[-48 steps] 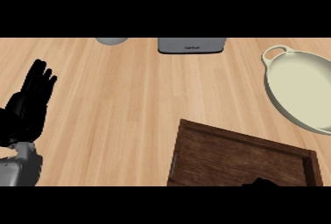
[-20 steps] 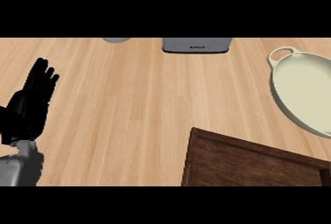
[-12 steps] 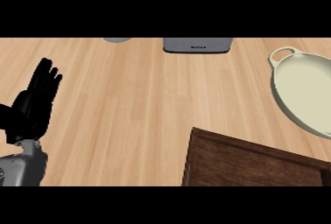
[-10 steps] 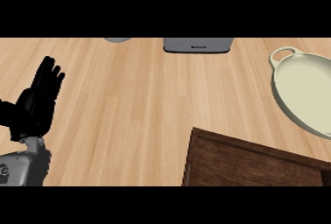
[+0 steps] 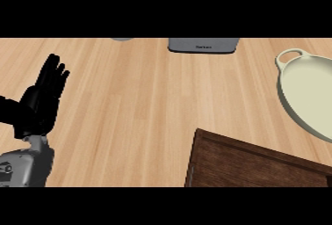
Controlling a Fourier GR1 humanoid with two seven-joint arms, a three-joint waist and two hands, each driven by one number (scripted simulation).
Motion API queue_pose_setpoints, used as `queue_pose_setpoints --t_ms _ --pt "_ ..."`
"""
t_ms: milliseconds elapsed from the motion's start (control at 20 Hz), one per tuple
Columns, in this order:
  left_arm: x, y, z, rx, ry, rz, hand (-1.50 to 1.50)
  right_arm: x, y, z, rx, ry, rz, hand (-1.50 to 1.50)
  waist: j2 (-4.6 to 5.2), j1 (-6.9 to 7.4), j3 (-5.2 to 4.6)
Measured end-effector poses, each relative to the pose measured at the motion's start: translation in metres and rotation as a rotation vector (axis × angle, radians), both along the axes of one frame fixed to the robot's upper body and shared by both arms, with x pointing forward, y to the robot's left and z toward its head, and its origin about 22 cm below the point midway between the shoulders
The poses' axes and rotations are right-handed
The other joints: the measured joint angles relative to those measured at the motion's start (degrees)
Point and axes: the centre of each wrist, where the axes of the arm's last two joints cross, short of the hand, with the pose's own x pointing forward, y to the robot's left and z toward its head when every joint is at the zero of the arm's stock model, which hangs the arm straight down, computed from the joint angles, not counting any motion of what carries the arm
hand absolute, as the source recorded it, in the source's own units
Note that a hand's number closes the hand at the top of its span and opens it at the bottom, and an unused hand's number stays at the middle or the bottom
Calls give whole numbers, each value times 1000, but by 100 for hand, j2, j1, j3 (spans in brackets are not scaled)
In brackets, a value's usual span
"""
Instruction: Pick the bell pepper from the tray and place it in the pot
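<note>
A grey box-like item (image 5: 203, 45) and a small grey object (image 5: 122, 39) sit at the wooden counter's (image 5: 149, 101) far edge.

Wooden counter (image 5: 142, 101) with cream pot (image 5: 310, 94), dark wooden tray (image 5: 253, 165), grey appliance (image 5: 203, 45) at far edge.

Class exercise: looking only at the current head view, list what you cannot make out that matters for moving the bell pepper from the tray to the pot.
Head view:
- Bell pepper: not visible; the tray is cut off by the lower and right edges.
- Right hand: out of frame.
- Pot: its right side is cut off by the right edge.
- Grey object at the top: only its near part shows, so what it is stays unclear.
- Left hand: open, resting at the left.
</note>
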Motion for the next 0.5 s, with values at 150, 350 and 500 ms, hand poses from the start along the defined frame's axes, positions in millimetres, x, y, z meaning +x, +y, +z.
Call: queue_pose_setpoints --t_ms 150,350,500 --pt "-1 -3 -2 -3 -2 1 0 15 -8 -17 -26 22 -10 150 7 17 3" --pt "1 -2 -3 0 -3 -9 0 30 -12 -30 40 107 -14 -150 21 42 6" --pt "3 -5 -3 -2 -7 -10 0 36 -10 -44 110 188 -1 -150 36 64 10"
